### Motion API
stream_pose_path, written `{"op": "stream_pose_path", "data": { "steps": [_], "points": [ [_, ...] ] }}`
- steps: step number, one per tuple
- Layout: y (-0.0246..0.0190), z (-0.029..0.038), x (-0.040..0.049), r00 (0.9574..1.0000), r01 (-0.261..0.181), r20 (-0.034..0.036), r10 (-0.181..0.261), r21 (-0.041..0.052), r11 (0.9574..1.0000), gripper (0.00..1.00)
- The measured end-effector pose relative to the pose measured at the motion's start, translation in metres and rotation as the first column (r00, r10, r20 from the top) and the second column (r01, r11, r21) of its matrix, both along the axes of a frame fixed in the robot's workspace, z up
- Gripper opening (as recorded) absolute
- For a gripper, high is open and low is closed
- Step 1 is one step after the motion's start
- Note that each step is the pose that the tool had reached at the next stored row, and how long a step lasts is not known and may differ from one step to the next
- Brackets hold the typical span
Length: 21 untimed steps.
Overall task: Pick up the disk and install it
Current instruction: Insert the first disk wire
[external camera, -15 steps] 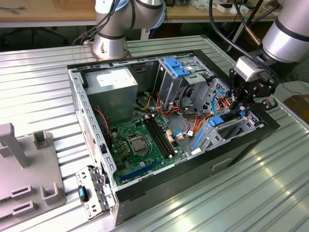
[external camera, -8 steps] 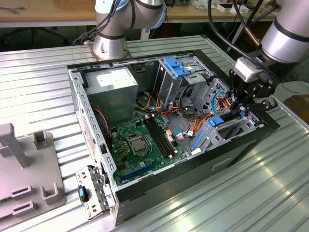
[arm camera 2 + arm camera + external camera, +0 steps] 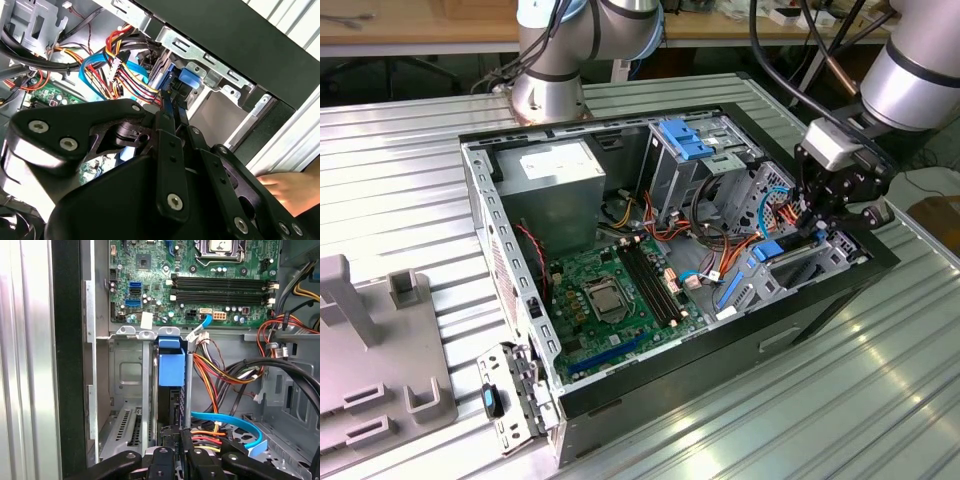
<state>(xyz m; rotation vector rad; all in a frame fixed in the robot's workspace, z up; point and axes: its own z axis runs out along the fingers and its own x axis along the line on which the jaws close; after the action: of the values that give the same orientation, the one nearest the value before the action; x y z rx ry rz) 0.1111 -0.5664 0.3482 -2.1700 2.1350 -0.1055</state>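
Observation:
The disk (image 3: 172,402) is a dark flat drive in a bright blue carrier (image 3: 171,364). It stands on edge in a slot of the metal drive cage (image 3: 127,380), at the exterior view's right end of the open computer case (image 3: 510,280). My gripper (image 3: 177,456) is shut on the disk's near edge, one black finger on each side. In the second wrist view my fingers (image 3: 169,127) run close together up to the blue carrier (image 3: 189,80). In the exterior view my gripper (image 3: 817,228) hangs over the cage beside the blue carrier (image 3: 767,250).
Orange, yellow and blue cables (image 3: 225,377) crowd the cage on one side. The green motherboard (image 3: 610,295), a grey box with a white label (image 3: 555,170) and a light-blue latch plate (image 3: 685,138) fill the case. A person's hand (image 3: 290,186) rests outside the case. A grey fixture (image 3: 370,350) sits at the exterior view's left.

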Motion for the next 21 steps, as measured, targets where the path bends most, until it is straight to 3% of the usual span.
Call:
{"op": "stream_pose_path", "data": {
  "steps": [16,21],
  "points": [
    [0.0004,-0.0032,-0.0022,1.0,0.0,0.0,0.0,-0.0032,1.0,0.17],
    [0.0006,0.0014,-0.0022,1.0,0.0,0.0,0.0,-0.0029,1.0,0.17]
  ]
}}
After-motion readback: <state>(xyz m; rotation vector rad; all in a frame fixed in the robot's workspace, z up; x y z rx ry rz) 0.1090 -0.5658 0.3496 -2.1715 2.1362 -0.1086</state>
